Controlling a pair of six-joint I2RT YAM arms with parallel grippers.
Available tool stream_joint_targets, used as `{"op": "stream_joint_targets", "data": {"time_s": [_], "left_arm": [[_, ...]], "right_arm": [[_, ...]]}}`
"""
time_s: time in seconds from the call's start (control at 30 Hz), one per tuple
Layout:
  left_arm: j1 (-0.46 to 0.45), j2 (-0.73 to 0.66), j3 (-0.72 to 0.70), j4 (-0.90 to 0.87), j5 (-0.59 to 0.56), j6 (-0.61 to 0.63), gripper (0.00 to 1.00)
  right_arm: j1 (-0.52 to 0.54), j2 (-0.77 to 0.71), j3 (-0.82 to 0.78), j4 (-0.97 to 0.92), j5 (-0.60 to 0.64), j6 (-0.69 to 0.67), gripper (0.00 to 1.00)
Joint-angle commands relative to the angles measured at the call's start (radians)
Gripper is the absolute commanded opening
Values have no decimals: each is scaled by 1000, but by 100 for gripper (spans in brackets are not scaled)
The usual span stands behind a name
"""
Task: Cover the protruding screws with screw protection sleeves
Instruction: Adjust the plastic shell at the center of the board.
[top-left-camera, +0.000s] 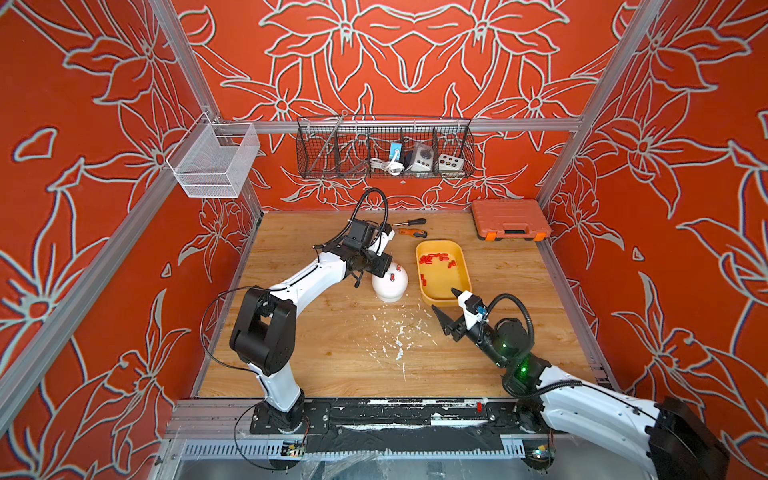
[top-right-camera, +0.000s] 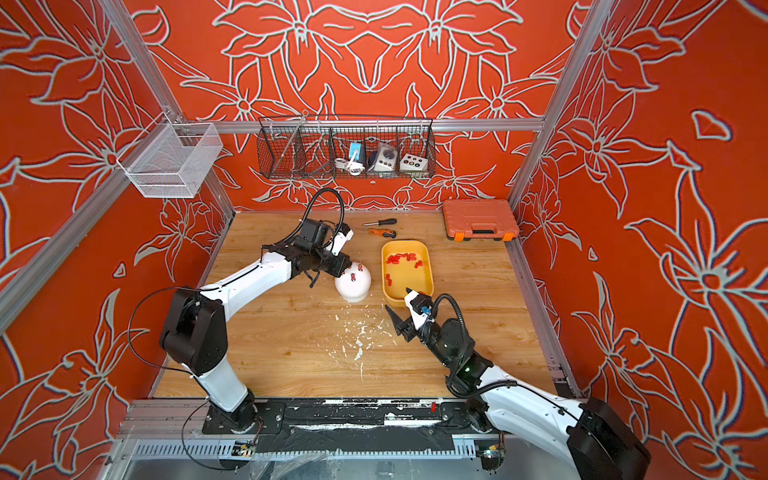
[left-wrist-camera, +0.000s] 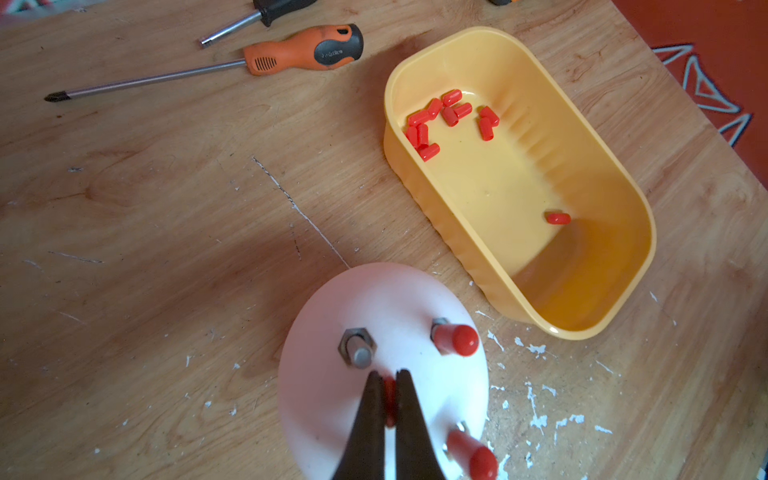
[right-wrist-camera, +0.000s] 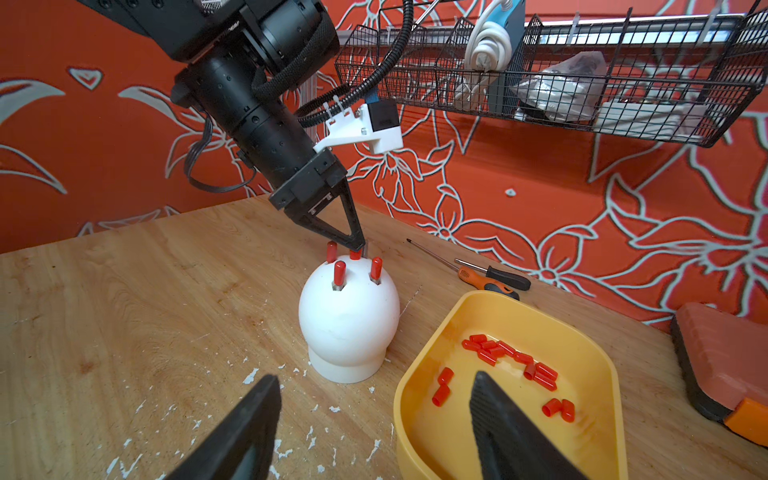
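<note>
On your left, the left tool (left-wrist-camera: 388, 380) is clenched on one red sleeve (left-wrist-camera: 389, 399), holding it over the top of the white dome (right-wrist-camera: 349, 324). The dome stands on the tabletop (top-left-camera: 332, 353) just beside the yellow tray. The sleeve hangs close to the bare screw (left-wrist-camera: 359, 355), a grey pin rising from a hex nut. You cannot tell from the wrist views whether it touches the pin, but it is not seated on it. The right wrist view shows three covered screws (right-wrist-camera: 339, 272) around it, each wearing its red cap.

I judge you most of the way through: three done, one sleeve in hand, and one visible pin left to cover. Whether another screw hides behind the tool, I cannot say.

Further right, the yellow tray (left-wrist-camera: 436, 216) holds the loose sleeves (left-wrist-camera: 451, 110), a cluster at its far end plus a few strays, more than you should need. The right tool (right-wrist-camera: 374, 378) hovers released and empty, jaws wide. It straddles the tray's near wall, with one finger over the tray and one over the tabletop.

As for writing, the orange-handled screwdriver (left-wrist-camera: 303, 50) behind the dome has a moulded brand mark on its black grip, too blurred to read. The orange tool case (top-left-camera: 511, 218) at the far right shows no legible label.
</note>
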Motion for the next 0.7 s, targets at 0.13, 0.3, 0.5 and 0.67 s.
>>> {"op": "stream_joint_targets", "data": {"time_s": [0.13,0.3,0.5,0.67], "left_arm": [[-6,-62,-91,-23,-45,-17,0],[-23,-116,-135,-29,-63,-61,0],[-34,-181,-201,-40,-76,-125,0],[-45,-247,-233,-52,-103,-154,0]], "right_arm": [[3,-3,24,1,-16,-12,74],[4,12,29,6,-26,-9,73],[4,20,29,10,-29,-8,73],[3,38,33,18,-37,-3,73]]}}
